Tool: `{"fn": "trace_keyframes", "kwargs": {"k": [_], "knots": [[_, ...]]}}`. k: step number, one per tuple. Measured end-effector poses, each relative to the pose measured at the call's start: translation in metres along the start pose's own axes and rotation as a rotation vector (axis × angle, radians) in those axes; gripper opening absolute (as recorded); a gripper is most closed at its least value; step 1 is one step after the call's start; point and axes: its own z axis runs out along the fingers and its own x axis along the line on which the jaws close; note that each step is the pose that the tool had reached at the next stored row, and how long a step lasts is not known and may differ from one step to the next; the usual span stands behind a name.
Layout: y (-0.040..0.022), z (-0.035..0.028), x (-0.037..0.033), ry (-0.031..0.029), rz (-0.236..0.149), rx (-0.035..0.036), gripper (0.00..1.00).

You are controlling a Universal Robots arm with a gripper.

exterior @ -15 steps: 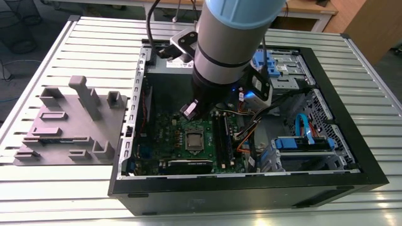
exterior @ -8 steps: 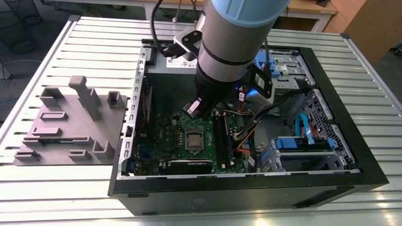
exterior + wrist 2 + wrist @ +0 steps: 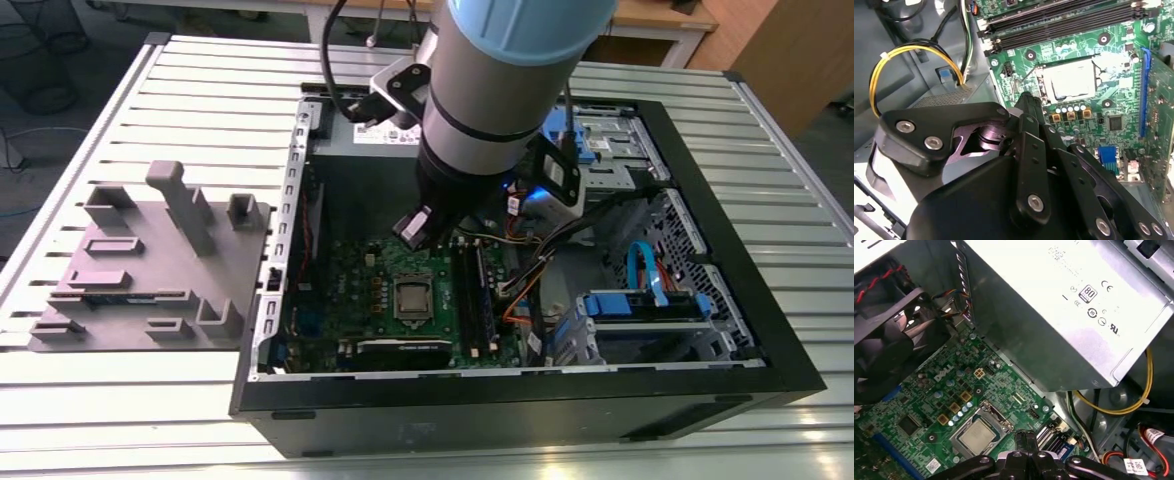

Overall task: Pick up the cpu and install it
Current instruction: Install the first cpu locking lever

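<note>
The cpu (image 3: 411,297) is a small silver-grey square lying flat in the socket at the middle of the green motherboard (image 3: 347,290), inside the open computer case. Both wrist views show the cpu (image 3: 1072,80) (image 3: 976,435) inside its metal socket frame. My gripper (image 3: 1026,100) (image 3: 1026,439) hangs above the board just beside the socket, its black fingers pressed together with nothing between them. The arm (image 3: 494,90) reaches down into the case from above and covers the board's far part in the exterior view.
A big grey power-supply box (image 3: 1069,315) sits close beside the gripper. Black memory slots (image 3: 1064,20) run along the socket. A black fan (image 3: 889,345), yellow cables (image 3: 909,55), a blue drive caddy (image 3: 641,305) and the case walls (image 3: 534,395) crowd the space. A grey fixture (image 3: 147,260) lies outside.
</note>
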Motion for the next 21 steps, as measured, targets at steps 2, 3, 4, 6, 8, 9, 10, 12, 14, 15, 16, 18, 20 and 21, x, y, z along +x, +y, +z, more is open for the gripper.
{"fn": "trace_keyframes", "kwargs": {"k": [2,3,4,6,8,9,10,12,14,15,16,18,20,21], "knots": [[-0.0002,0.0004,-0.0001,-0.0077,-0.007,-0.0034,0.11],[-0.0003,0.0005,-0.0002,-0.0171,-0.01,-0.0103,0.11],[-0.0003,0.0004,-0.0002,-0.0263,-0.013,-0.0173,0.11],[-0.0003,0.0004,-0.0003,-0.044,-0.02,-0.0304,0.11],[-0.0006,0.0011,-0.0004,-0.0509,-0.025,-0.034,0.11],[-0.0009,0.0017,-0.0005,-0.0529,-0.028,-0.0346,0.11],[-0.0011,0.0023,-0.0005,-0.0544,-0.029,-0.0349,0.11],[-0.0018,0.0041,-0.0005,-0.0559,-0.032,-0.0351,0.11],[-0.0026,0.0062,-0.0006,-0.0571,-0.033,-0.0354,0.11],[-0.0031,0.0072,-0.0008,-0.0576,-0.034,-0.0355,0.11],[-0.0035,0.0081,-0.0013,-0.0579,-0.034,-0.0355,0.11],[-0.0038,0.0101,-0.0028,-0.0584,-0.036,-0.0353,0.11],[-0.0036,0.0129,-0.0039,-0.0589,-0.04,-0.0352,0.11],[-0.0033,0.0146,-0.0043,-0.0591,-0.041,-0.035,0.11]]}}
